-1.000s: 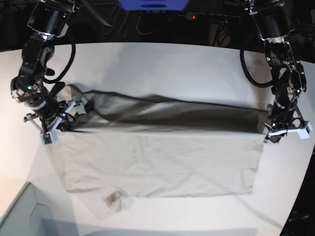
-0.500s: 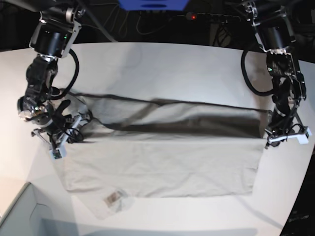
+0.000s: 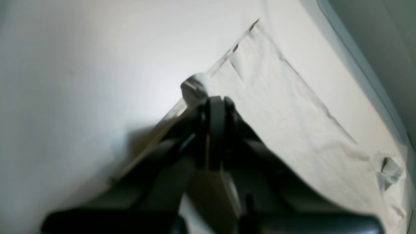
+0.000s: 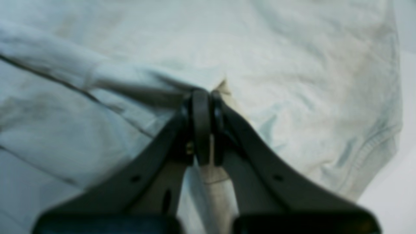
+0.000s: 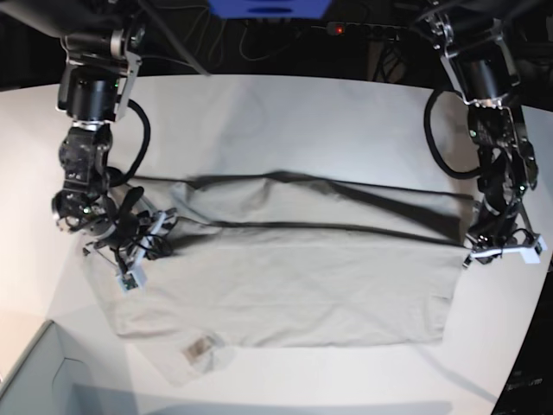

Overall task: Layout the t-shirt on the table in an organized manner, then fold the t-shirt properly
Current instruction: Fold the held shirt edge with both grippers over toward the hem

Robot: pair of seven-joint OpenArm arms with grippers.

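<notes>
The table (image 5: 285, 112) is covered across its middle and near part by the t-shirt (image 5: 285, 290), which is spread wide from the left side to the right edge. The near layer is laid flat, with the label (image 5: 200, 347) close to the near edge. A far layer is held up and carried over it, so a lengthwise fold is judged to be under way but not yet laid down. Smoothing and the remaining cross folds are judged to be left. The far right corner of the cloth is pinched by the left gripper (image 5: 480, 247), its fingers clamped narrow on the hem. The far left corner is pinched likewise by the right gripper (image 5: 145, 235), with a bunched fold between its closed fingers.
</notes>
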